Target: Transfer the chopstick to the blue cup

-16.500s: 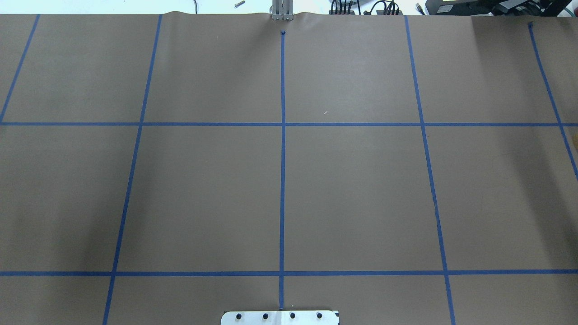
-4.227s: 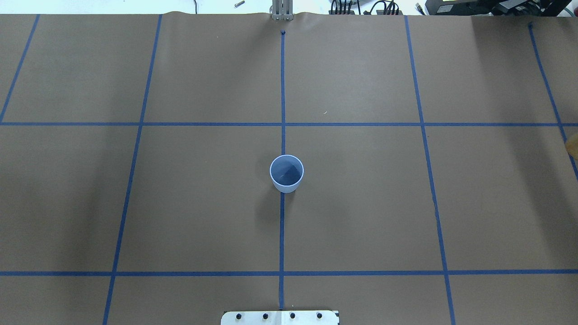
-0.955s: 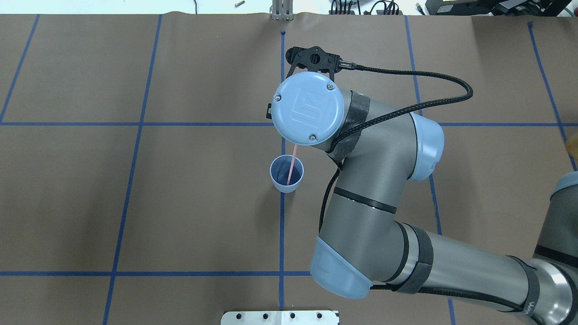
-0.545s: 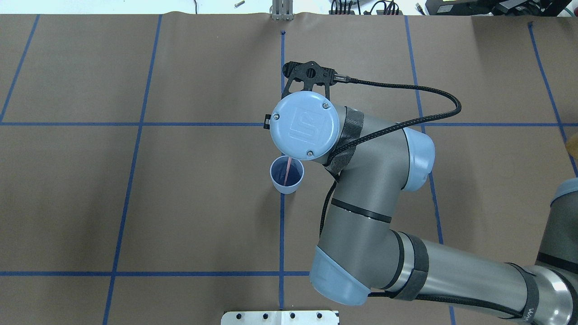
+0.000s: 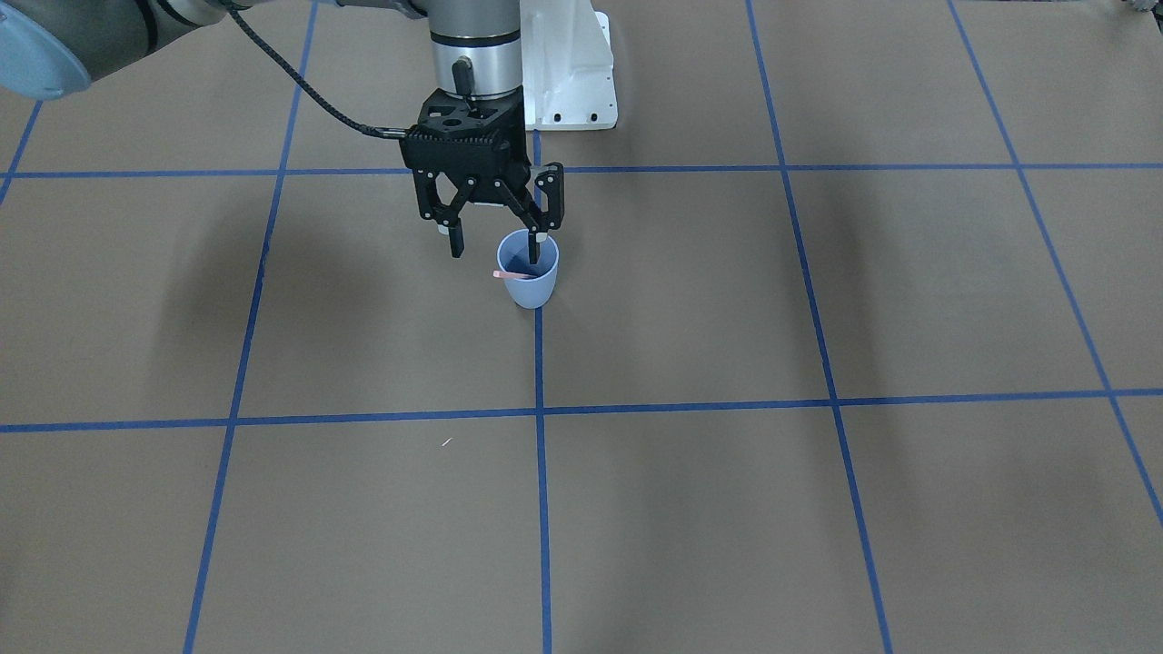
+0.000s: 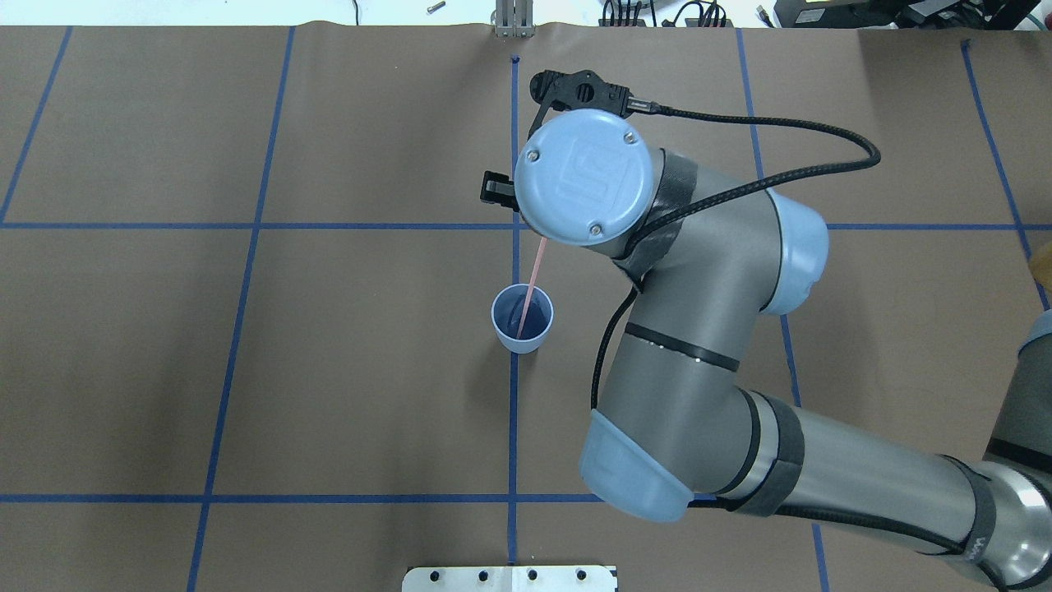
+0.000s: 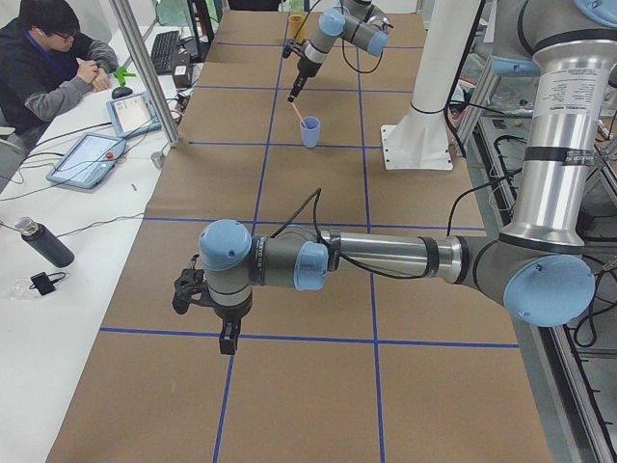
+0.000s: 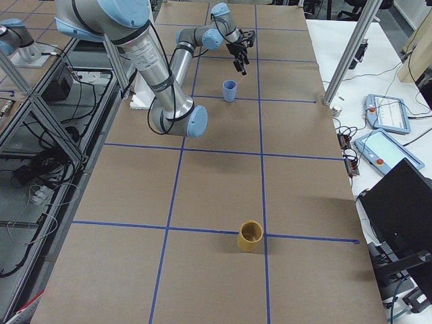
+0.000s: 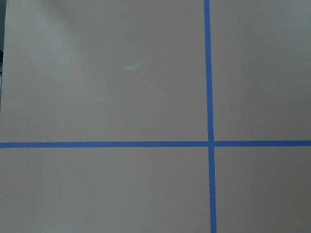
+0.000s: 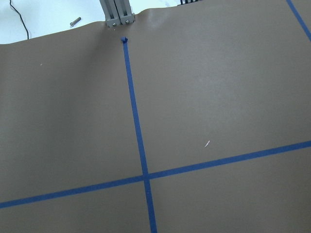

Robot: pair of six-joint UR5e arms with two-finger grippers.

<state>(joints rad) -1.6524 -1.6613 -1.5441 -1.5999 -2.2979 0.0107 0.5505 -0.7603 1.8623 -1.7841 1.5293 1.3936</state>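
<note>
R fingers [image 5: 456, 238] now spread, arm backing off; chopstick [image 6: 530, 284] leans in blue cup [image 5: 530, 289], so drop looks done. L fingers [image 7: 228, 340]: can't tell.

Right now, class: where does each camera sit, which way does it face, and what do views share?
Front-facing: across the table, facing the robot; right gripper, open, by the blue cup.
Overhead: behind the robot, looking down; right arm, chopstick leaning in the cup.
Exterior left: table's left end; left arm near, a person seated.
Exterior right: opposite end; right arm beyond yellow cup.
Left wrist: straight down on blue tape; no body.
Right wrist: down toward the table's far edge; no body.
Shared: all four exterior views show the blue cup.
</note>
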